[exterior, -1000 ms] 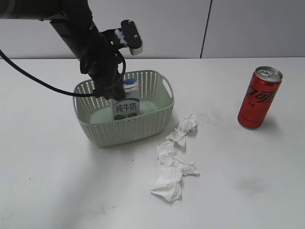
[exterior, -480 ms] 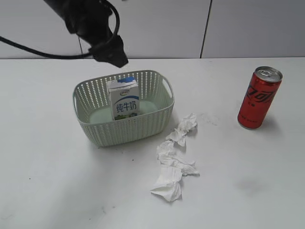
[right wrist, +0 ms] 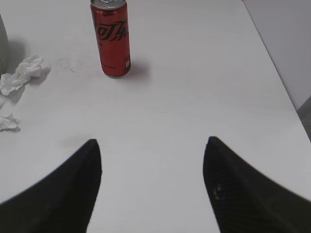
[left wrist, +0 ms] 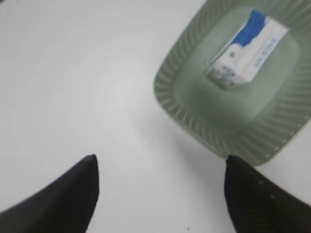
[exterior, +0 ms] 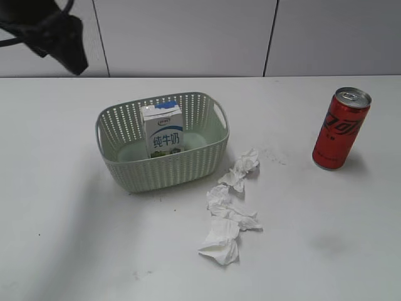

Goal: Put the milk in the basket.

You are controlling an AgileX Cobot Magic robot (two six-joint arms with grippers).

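The milk (exterior: 164, 130), a small white carton with a blue top patch, stands upright inside the pale mint-green basket (exterior: 188, 164). Both also show in the left wrist view, the milk (left wrist: 245, 51) inside the basket (left wrist: 194, 124). My left gripper (left wrist: 160, 167) is open and empty, high above the bare table left of the basket; in the exterior view only a dark part of it (exterior: 59, 37) shows at the top left. My right gripper (right wrist: 151, 145) is open and empty over the bare table on the right; it is out of the exterior view.
A red soda can (exterior: 340, 128) stands at the right and also shows in the right wrist view (right wrist: 111, 38). Crumpled white tissues (exterior: 229, 213) lie in front of and to the right of the basket. The table's right edge (right wrist: 272, 63) lies well to the right of the can.
My left gripper let go of the milk, rose out of the basket and moved away to the upper left. The milk stays standing in the basket.
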